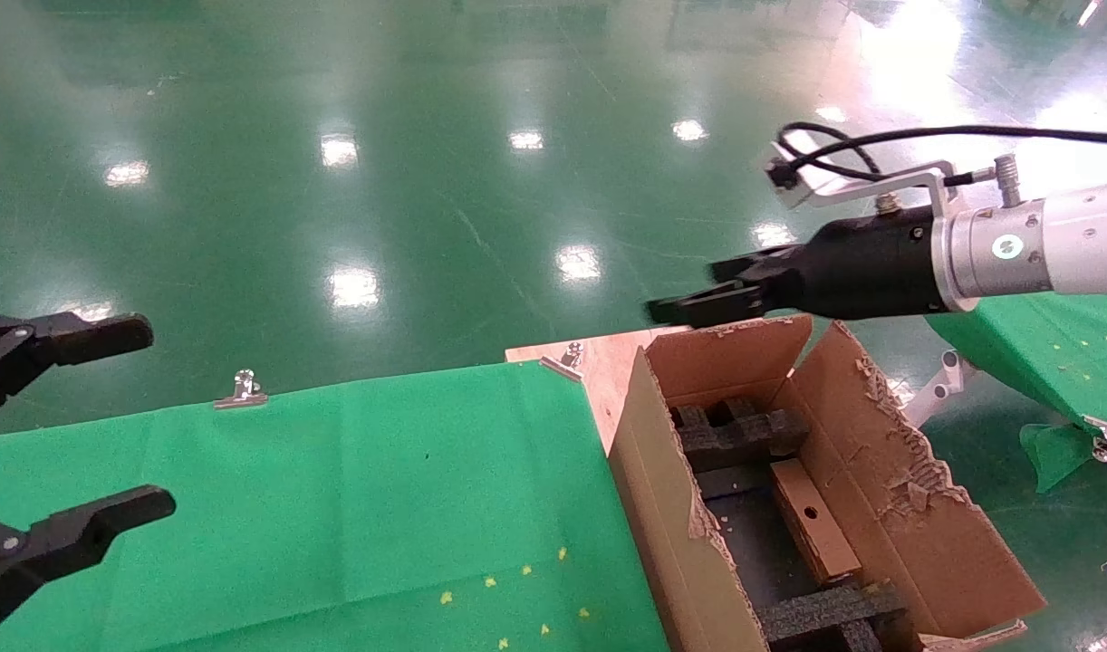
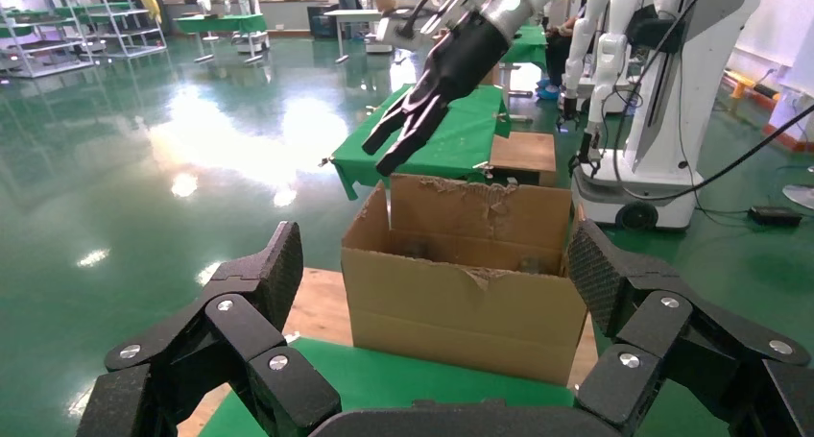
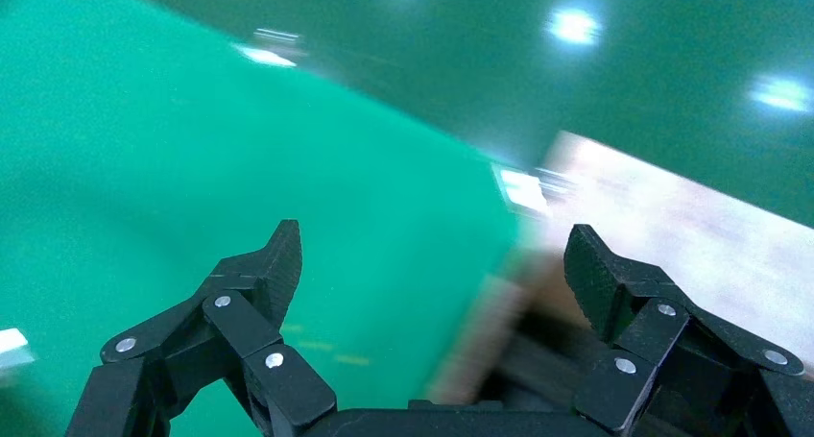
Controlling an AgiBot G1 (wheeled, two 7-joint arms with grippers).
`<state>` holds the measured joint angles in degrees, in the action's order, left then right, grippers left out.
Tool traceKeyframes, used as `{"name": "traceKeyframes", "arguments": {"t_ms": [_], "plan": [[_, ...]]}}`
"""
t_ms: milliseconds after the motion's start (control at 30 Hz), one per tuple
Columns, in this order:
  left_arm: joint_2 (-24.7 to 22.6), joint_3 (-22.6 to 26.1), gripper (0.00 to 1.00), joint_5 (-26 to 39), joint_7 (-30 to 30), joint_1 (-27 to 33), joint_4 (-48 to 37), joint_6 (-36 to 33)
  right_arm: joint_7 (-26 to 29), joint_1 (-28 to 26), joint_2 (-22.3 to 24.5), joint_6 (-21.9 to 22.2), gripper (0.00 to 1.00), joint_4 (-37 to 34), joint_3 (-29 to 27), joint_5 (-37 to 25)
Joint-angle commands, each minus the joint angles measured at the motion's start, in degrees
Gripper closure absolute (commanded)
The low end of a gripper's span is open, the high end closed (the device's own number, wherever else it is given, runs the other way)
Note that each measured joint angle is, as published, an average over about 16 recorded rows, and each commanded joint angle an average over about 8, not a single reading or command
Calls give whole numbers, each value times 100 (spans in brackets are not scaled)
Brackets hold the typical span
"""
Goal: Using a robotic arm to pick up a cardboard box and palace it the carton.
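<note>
In the head view the cardboard box (image 1: 813,520) lies inside the carton (image 1: 662,507) between foam blocks (image 1: 739,433); the right gripper (image 1: 698,292) hangs above, fingers apart, empty. The left wrist view shows the left gripper (image 2: 437,283) spread, idle. The right wrist view is smeared, but agrees. The box is probably light, stiff; grip its long sides.

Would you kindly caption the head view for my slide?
Open right gripper above the carton, small box inside; open left gripper parked.

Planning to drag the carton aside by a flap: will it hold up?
Probably not well. The carton's flap edges are torn and ragged, so they would likely bend or rip. It holds foam blocks and a small box, so likely light; pushing its wall seems safer.
</note>
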<state>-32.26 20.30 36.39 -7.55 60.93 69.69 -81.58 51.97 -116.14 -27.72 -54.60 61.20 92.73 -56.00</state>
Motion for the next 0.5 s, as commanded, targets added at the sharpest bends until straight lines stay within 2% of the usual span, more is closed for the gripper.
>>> {"name": "traceKeyframes", "arguments": {"t_ms": [33, 200, 367, 500], "plan": [[0, 0, 0, 0, 0, 0, 0, 0, -228, -25, 92, -227, 0, 205, -169, 406], [1, 0, 0, 0, 0, -1, 0, 2, -318, -23, 137, -439, 0, 318, -272, 701], [1, 0, 0, 0, 0, -1, 0, 1, -285, 28, 104, -360, 0, 232, -261, 557], [1, 0, 0, 0, 0, -1, 0, 1, -406, 209, 72, -440, 0, 263, -504, 570]]}}
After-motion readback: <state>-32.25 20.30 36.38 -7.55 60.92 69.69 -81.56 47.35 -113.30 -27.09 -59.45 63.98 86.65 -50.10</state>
